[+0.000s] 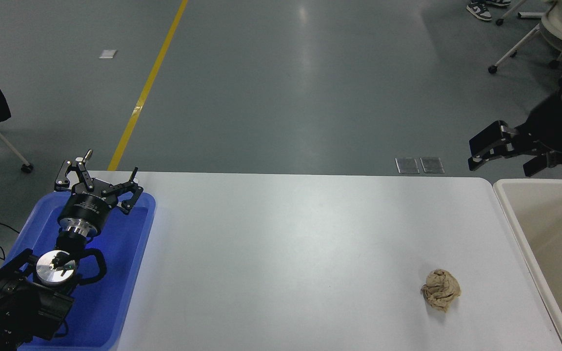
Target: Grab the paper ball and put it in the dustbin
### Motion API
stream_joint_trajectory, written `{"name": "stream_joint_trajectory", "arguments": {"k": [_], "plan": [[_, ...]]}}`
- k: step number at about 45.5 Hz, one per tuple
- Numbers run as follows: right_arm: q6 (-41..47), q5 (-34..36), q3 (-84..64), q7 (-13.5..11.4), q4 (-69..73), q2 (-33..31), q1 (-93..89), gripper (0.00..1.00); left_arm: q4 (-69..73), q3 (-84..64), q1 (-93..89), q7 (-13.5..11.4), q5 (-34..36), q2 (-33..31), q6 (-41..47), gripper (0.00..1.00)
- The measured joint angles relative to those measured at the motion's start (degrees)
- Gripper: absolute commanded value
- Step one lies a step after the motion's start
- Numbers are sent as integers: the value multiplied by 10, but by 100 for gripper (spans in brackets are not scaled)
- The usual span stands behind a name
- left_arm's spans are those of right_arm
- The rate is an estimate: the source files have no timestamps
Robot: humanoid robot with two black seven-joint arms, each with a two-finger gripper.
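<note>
The big white worktop fills the lower half of the picture. The dustbin sits at the right edge, a cream tub with a thick round rim, and nothing shows inside it. A blue tray lies at the lower left. The left end effector hangs over that tray with its fingers spread and nothing in them. The right end effector floats at the right edge, above the dustbin's far corner, open and holding nothing. The paper ball is small, tan-brown and crinkly. It lies alone on the worktop at the lower right, near the dustbin but not touching it.
</note>
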Motion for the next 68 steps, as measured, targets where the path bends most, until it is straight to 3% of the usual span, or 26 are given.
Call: {"name": "stream_joint_trajectory", "arguments": {"k": [25,68], "plan": [[-165,0,41,0,-46,9,-225,100,0,0,0,0,0,0,0,100],[-263,0,142,0,-53,47,-407,100,0,0,0,0,0,0,0,100]]}}
